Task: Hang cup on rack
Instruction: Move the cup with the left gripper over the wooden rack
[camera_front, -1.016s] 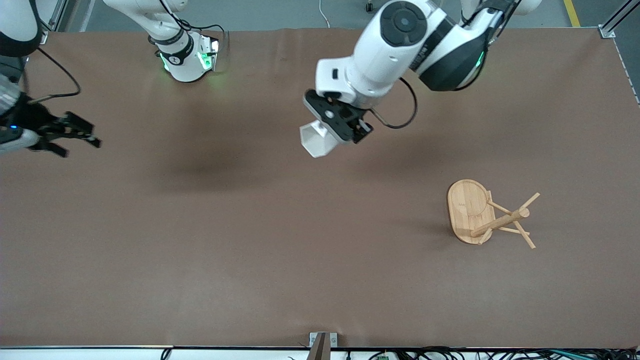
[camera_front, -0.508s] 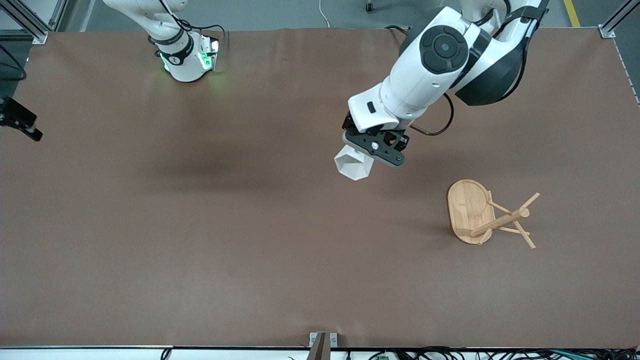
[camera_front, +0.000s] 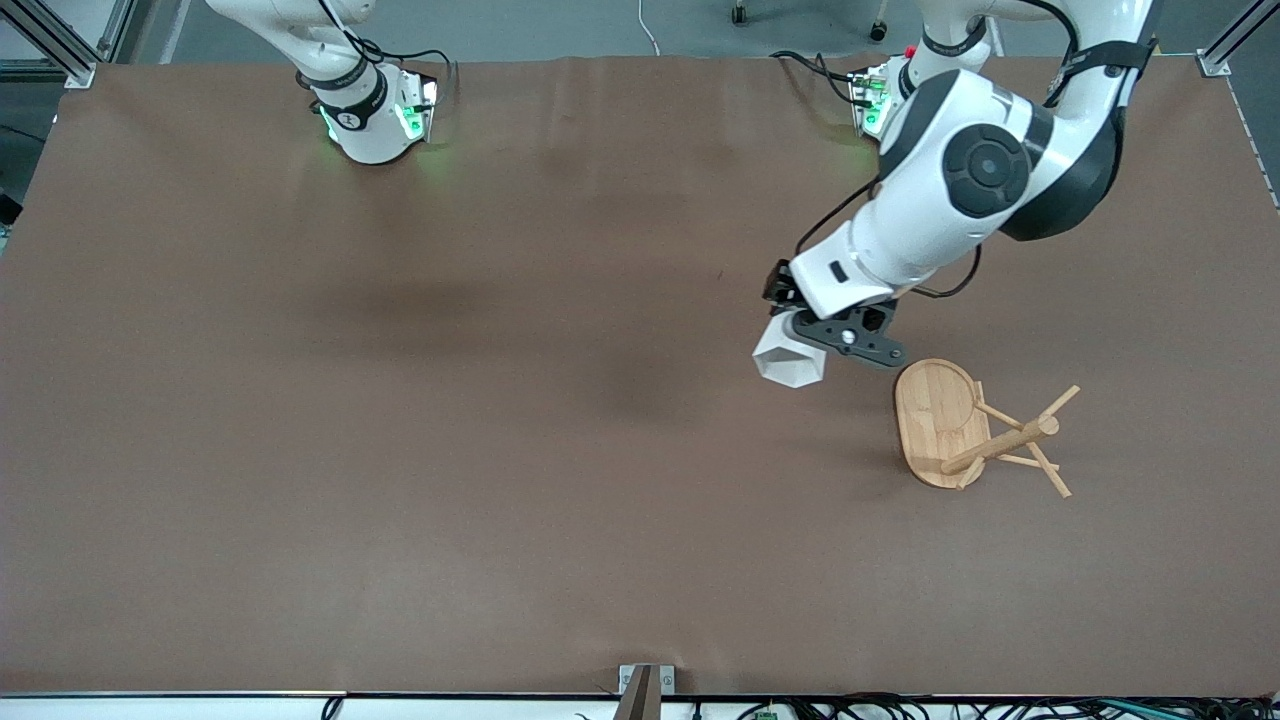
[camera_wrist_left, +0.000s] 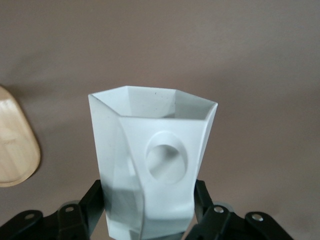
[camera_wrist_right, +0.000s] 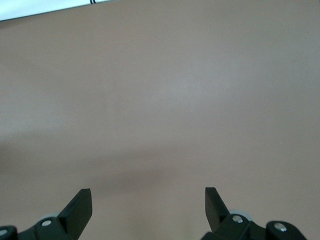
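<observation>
Brown tabletop (camera_front: 400, 480) carries the rack (camera_front: 940, 425) — left gripper (camera_front: 835, 335) clamps the cup (camera_front: 788, 365) aloft beside it; right gripper (camera_wrist_right: 147, 205) waits, fingers wide.

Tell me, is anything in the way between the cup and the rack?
No, nothing visible. The left gripper is shut on the cup, up in the air beside the rack. Only bare table lies between them. The right gripper waits open, out of the front view.

Brown table (camera_front: 400, 450), grey floor (camera_front: 560, 25)
</observation>
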